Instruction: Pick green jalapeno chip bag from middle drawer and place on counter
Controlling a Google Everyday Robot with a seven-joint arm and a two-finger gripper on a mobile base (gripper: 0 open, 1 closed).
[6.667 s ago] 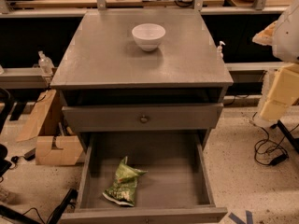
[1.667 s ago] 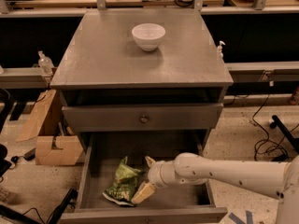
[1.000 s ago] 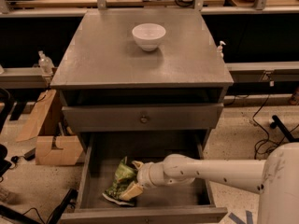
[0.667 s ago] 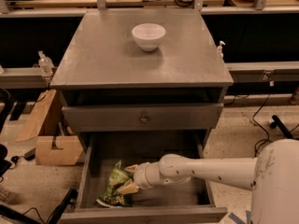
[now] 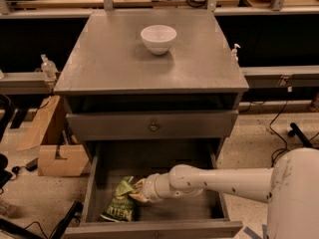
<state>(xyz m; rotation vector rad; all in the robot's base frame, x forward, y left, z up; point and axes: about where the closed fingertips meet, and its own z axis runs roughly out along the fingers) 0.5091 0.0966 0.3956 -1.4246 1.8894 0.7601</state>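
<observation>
The green jalapeno chip bag (image 5: 118,204) lies on the floor of the open middle drawer (image 5: 199,209), near its front left corner. My gripper (image 5: 135,190) reaches in from the right on a long white arm (image 5: 219,180) and is against the bag's upper right edge, low inside the drawer. The counter (image 5: 104,59) is the flat grey top of the cabinet above.
A white bowl (image 5: 158,38) stands on the counter towards the back. A shut drawer front with a small knob (image 5: 153,127) sits above the open drawer. Cardboard boxes (image 5: 55,153) lie on the floor to the left. Cables (image 5: 284,128) run on the right.
My arm came in from the right and reached leftwards across the drawer to the bag. The bag has shifted a little to the left and forward.
</observation>
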